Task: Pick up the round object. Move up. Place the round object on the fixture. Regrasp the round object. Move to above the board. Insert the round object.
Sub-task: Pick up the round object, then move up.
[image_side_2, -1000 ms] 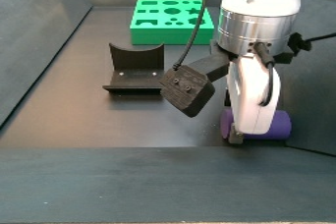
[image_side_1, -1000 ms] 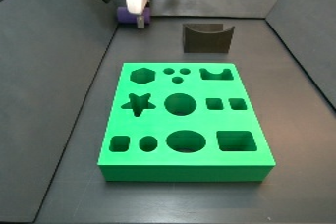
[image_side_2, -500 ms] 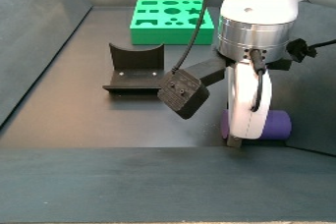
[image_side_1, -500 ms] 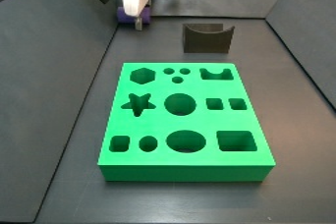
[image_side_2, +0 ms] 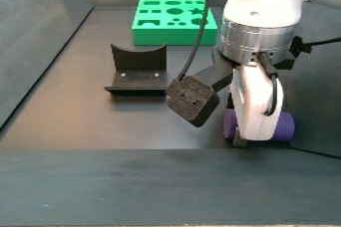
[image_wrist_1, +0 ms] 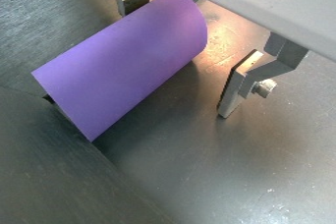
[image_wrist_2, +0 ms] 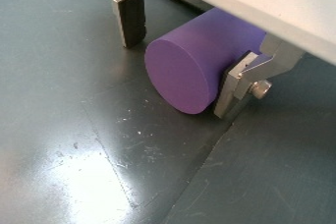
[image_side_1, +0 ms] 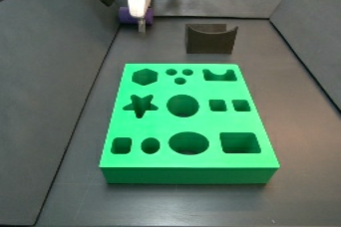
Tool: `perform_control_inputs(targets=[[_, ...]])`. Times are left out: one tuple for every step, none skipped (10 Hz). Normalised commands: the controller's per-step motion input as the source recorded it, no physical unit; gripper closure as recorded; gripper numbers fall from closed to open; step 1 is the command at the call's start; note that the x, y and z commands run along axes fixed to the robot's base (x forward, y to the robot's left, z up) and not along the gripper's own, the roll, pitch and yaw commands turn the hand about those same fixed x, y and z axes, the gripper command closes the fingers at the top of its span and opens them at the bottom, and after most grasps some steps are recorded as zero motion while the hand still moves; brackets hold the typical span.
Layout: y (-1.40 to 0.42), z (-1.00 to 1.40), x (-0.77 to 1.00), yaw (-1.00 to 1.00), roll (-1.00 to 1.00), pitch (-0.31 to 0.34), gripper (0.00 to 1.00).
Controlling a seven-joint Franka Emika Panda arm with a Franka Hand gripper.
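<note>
The tool (image_side_2: 253,131) stands low over the dark floor (image_side_2: 94,171), its silver fingers (image_wrist_2: 128,17) set on either side of the purple cylinder peg (image_wrist_1: 125,66), which lies on its side. In both wrist views the fingers flank the peg closely, one flat round end (image_wrist_2: 178,74) facing the camera, but the pads do not press on it; the jaws are wide open. In a side view the peg (image_side_2: 260,126) shows behind and below the tool, well apart from the dark fixture (image_side_2: 136,70), which sits to its left and farther off, with the bright green board (image_side_2: 173,19) beyond that at the far end. In the other fixed view the tool (image_side_1: 139,17) and peg (image_side_1: 128,15) are at the far left corner, the fixture (image_side_1: 209,38) to their right, and the board (image_side_1: 186,121) with its shaped holes nearer the camera.
</note>
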Motion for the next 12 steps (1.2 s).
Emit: perform_control_inputs(targets=[[0.00,0.00,0.00,0.00,0.00,0.000,1.00],[0.00,0.00,0.00,0.00,0.00,0.000,1.00],[0.00,0.00,0.00,0.00,0.00,0.000,1.00],[0.00,0.00,0.00,0.00,0.00,0.000,1.00],[0.00,0.00,0.00,0.00,0.00,0.000,1.00],[0.00,0.00,0.00,0.00,0.00,0.000,1.00],[0.00,0.00,0.00,0.00,0.00,0.000,1.00],[0.00,0.00,0.00,0.00,0.00,0.000,1.00],[0.00,0.00,0.00,0.00,0.00,0.000,1.00],[0.00,0.00,0.00,0.00,0.00,0.000,1.00],[0.00,0.00,0.00,0.00,0.00,0.000,1.00],[0.00,0.83,0.00,0.00,0.00,0.000,1.00]])
